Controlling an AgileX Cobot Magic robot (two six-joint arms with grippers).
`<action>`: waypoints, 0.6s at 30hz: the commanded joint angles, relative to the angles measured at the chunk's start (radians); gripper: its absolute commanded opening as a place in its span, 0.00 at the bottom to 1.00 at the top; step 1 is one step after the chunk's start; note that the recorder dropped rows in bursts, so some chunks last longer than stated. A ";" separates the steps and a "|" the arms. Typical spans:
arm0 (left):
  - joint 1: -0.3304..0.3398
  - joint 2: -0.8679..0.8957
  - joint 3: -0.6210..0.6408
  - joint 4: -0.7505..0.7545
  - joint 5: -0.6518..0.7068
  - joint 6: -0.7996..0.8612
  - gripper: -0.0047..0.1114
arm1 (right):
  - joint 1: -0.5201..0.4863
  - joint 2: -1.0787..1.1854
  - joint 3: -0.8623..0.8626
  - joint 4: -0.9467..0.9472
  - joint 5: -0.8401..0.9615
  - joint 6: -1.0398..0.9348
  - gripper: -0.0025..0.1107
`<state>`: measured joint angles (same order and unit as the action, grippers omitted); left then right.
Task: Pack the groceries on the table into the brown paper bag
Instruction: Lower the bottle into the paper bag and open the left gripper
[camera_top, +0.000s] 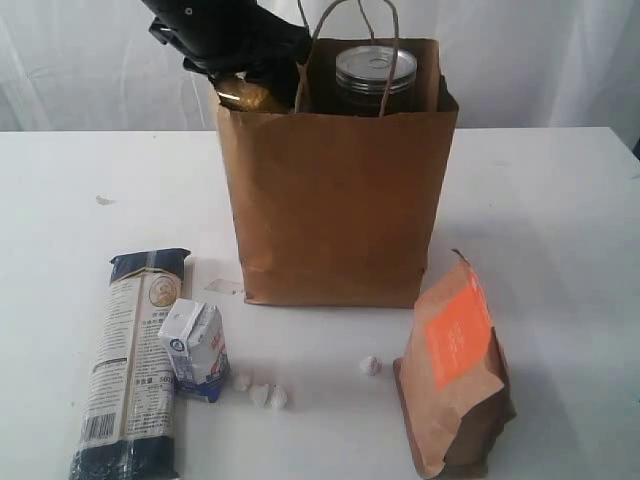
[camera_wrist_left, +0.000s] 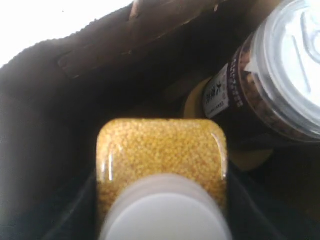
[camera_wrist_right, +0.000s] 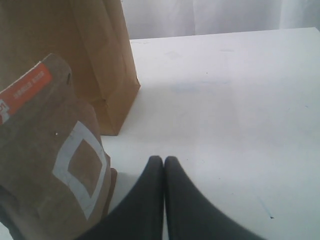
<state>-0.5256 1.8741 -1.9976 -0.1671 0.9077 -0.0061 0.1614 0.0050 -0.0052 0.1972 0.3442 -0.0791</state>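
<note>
The brown paper bag (camera_top: 340, 200) stands upright mid-table. My left gripper (camera_top: 250, 85) reaches into its top at the left, shut on the yellow-grain jar (camera_wrist_left: 162, 150) with its white cap (camera_wrist_left: 165, 215) toward the camera. The silver-topped tin (camera_top: 375, 68) stands inside the bag next to it (camera_wrist_left: 280, 75), on something gold-rimmed (camera_wrist_left: 250, 159). On the table lie the dark-blue pasta packet (camera_top: 130, 370), the small white carton (camera_top: 195, 348) and the brown pouch with orange label (camera_top: 455, 370). My right gripper (camera_wrist_right: 164, 162) is shut and empty, low over the table beside the pouch (camera_wrist_right: 50, 150).
A few small white lumps (camera_top: 268, 395) lie in front of the bag, one more (camera_top: 370, 365) near the pouch. The bag's cord handles (camera_top: 385, 30) stick up over its mouth. A white curtain hangs behind the table (camera_top: 560, 230).
</note>
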 joint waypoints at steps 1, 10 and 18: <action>-0.006 0.003 -0.018 -0.026 -0.042 0.006 0.04 | -0.006 -0.005 0.005 -0.004 -0.003 0.002 0.02; -0.006 0.012 -0.018 -0.028 -0.054 0.032 0.04 | -0.006 -0.005 0.005 -0.004 -0.003 0.002 0.02; -0.006 0.012 -0.018 -0.028 -0.028 0.039 0.19 | -0.006 -0.005 0.005 -0.004 -0.003 0.002 0.02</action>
<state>-0.5256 1.9095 -1.9976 -0.1671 0.8867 0.0199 0.1614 0.0050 -0.0052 0.1972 0.3442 -0.0791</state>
